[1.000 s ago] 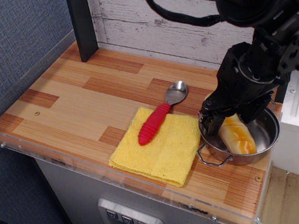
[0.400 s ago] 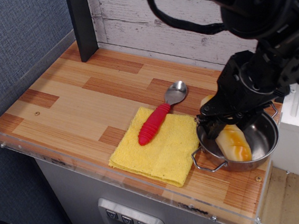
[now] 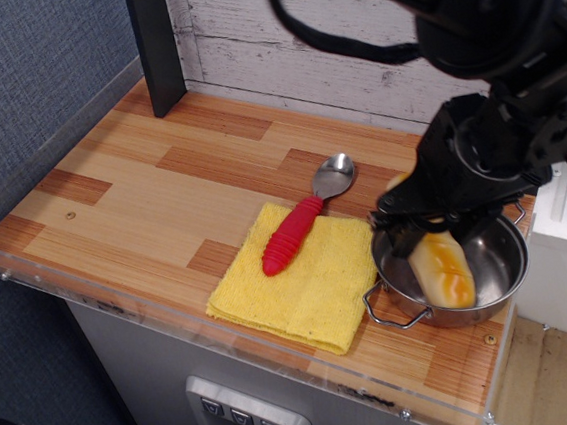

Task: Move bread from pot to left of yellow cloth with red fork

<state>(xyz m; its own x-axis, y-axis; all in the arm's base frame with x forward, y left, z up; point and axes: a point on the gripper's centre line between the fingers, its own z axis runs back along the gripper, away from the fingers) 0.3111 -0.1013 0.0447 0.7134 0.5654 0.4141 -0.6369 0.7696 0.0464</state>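
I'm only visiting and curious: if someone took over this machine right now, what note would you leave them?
Hand: down at the bread, over the pot's left rim; whether it grips is hidden.
Bread: in the pot, at the table's right end.
Yellow cloth: left of the pot, red spoon lying across it.
Done: nothing moved out.
Left: lift the bread, set it left of the cloth.

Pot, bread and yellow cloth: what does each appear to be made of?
The pot looks like polished stainless steel: mirror-bright wall, wire loop handles. The bread seems to be glossy moulded plastic, judging by the smooth sheen on its golden top. The yellow cloth looks like terry fabric: a fuzzy, matte, looped surface with soft folded edges.
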